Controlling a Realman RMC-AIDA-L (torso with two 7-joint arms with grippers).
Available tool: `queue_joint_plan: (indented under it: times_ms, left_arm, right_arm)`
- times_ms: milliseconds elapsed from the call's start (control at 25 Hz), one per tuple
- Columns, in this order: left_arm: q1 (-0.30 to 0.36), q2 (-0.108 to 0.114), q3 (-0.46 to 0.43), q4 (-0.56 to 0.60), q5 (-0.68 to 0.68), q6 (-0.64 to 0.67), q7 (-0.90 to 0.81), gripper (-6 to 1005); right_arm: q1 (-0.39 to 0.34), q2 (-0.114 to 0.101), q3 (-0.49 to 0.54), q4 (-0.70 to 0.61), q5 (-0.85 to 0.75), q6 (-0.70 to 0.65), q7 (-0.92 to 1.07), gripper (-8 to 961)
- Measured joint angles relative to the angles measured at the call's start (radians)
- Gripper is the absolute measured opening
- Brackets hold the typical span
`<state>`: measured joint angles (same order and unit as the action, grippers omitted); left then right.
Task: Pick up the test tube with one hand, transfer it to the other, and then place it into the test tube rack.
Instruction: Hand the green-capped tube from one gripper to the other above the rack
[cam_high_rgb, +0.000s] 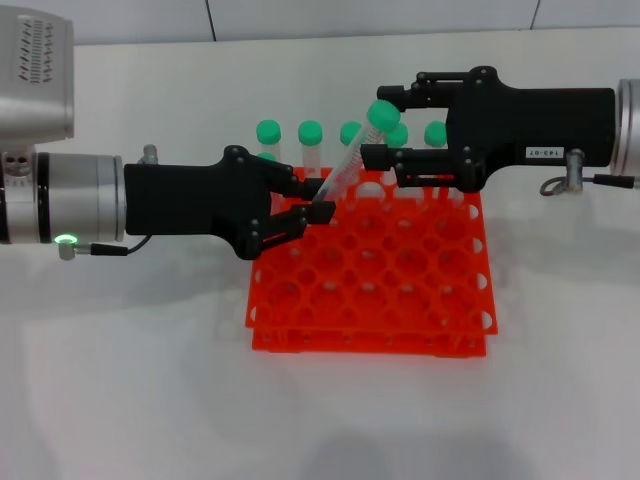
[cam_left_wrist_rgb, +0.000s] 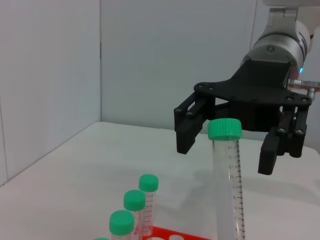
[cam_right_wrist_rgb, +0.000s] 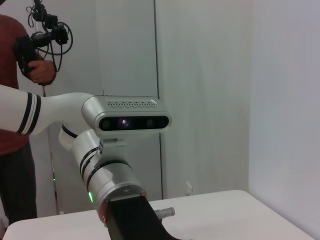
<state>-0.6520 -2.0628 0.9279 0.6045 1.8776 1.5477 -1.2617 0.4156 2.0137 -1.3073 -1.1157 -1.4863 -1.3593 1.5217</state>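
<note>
Nearest in the head view is the white tabletop (cam_high_rgb: 120, 380), with nothing on its front part. On it stands the test tube rack (cam_high_rgb: 370, 275), bright orange-red with rows of round holes. The holes in front look open, so there is room for one more tube.

Just above the rack's back part, the two arms meet. The left pincer (cam_high_rgb: 305, 205) reaches in from the left and is clamped on the bottom end of the test tube (cam_high_rgb: 345, 165). It holds the tube tilted, with the green cap pointing up toward the other arm. That way the top half sticks out free for the other arm to grab.

The right pincer (cam_high_rgb: 390, 125), the one with the small white label, comes in from the right. Its fingers are spread apart, one on each side of the tube near the cap. In the left wrist view they stand clear of the tube, not touching it yet. So the hand-over looks like it is about to happen.

Behind the arms, a row of spare tubes (cam_high_rgb: 311, 135) with green caps stands in the rack's far holes. How many there are is hard to say, since the arms hide some.
</note>
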Motion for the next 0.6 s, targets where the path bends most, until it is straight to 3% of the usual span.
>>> queue_joint_plan:
  times_ms: [600]
  left_arm:
    - [0.000, 0.000, 0.002, 0.001, 0.000, 0.000, -0.001, 200]
  right_arm:
    - [0.014, 0.000, -0.001, 0.002, 0.000, 0.011, 0.000, 561]
